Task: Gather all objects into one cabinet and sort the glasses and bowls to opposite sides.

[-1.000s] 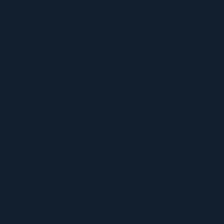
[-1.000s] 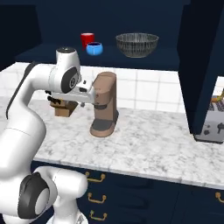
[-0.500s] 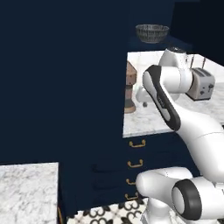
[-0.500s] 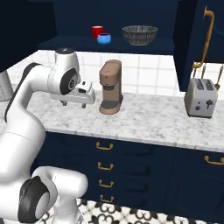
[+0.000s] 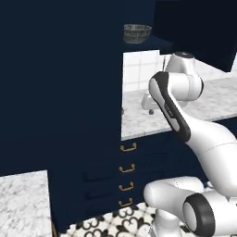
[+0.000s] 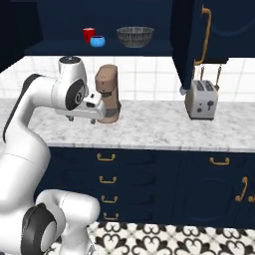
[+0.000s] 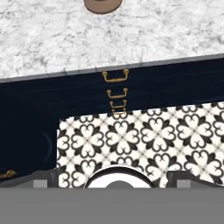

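On the shelf of the open navy cabinet (image 6: 60,47) stand a small red cup (image 6: 88,35), a small blue bowl (image 6: 97,41) right beside it, and a wide grey mesh bowl (image 6: 135,36) further right. The mesh bowl (image 5: 137,33) also peeks past a dark door in the left base view. My gripper (image 6: 81,119) hangs open over the floor in front of the marble counter (image 6: 149,127), well below the shelf, pointing down with nothing between its fingers. The hand view looks down at the counter's front edge (image 7: 131,35), the drawers and the floor.
A brown coffee machine (image 6: 108,94) stands just right of my hand. A toaster (image 6: 201,99) sits further right under an open cabinet door (image 6: 187,40) with a brass handle. A large navy door (image 5: 60,92) blocks the left side. Drawers with brass pulls (image 7: 116,75) are below.
The whole scene has shifted and shrunk: the base has backed away from the counter. My jaws have spread wider. The things on the shelf have not moved.
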